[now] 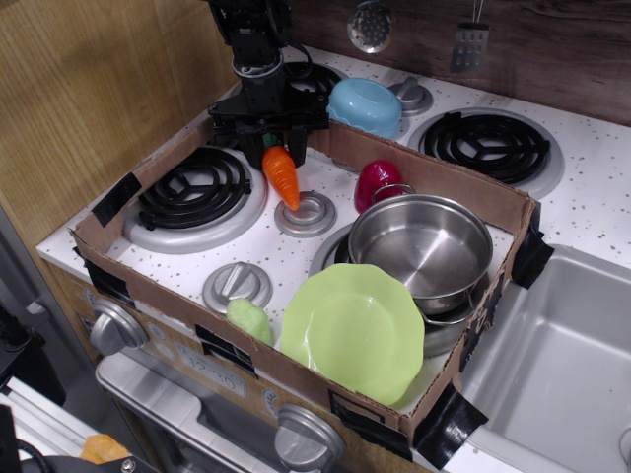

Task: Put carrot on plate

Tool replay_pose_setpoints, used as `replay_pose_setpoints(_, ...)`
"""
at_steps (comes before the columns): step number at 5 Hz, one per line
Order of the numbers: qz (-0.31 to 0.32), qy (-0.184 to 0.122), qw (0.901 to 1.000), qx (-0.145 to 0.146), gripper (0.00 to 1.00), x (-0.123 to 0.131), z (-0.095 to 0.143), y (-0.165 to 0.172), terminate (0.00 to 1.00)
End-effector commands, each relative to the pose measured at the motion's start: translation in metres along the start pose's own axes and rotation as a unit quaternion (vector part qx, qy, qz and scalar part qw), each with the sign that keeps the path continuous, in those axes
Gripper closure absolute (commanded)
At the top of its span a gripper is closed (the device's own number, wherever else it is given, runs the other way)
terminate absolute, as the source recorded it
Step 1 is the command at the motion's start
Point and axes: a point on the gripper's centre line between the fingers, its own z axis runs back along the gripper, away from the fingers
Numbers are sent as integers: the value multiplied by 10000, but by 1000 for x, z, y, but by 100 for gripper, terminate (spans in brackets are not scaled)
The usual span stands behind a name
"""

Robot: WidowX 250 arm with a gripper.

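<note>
while the carrot leans tip-down by the small steel ring, we log the gripper over its green top, fingers seemingly closed in, carrot grasped. plate bare, well apart; lift, placement outstanding.

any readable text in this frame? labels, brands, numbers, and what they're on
None can be read.
Front face of the cardboard box, below the plate: faint printed marks, too blurred to read.
Carrot, steel pot, blue bowl, stove knobs: no markings visible.
</note>
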Motion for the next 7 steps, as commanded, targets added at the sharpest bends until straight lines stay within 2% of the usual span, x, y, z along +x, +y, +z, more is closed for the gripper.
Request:
replay_pose_setpoints(1,-415,-231,9986,219,100,6,24,4,0)
replay_pose_setpoints(4,-83,-556,9950,821,100,-4,82,5,0)
replay_pose_setpoints(5,314,-1014,9908,840,100,-20,99,-7,0)
replay_pose_setpoints(6,711,-1285,9843,975,100,-43,108,-26,0)
replay_pose_setpoints(7,1101,-1541,9767,1013,100,-67,104,-41,0)
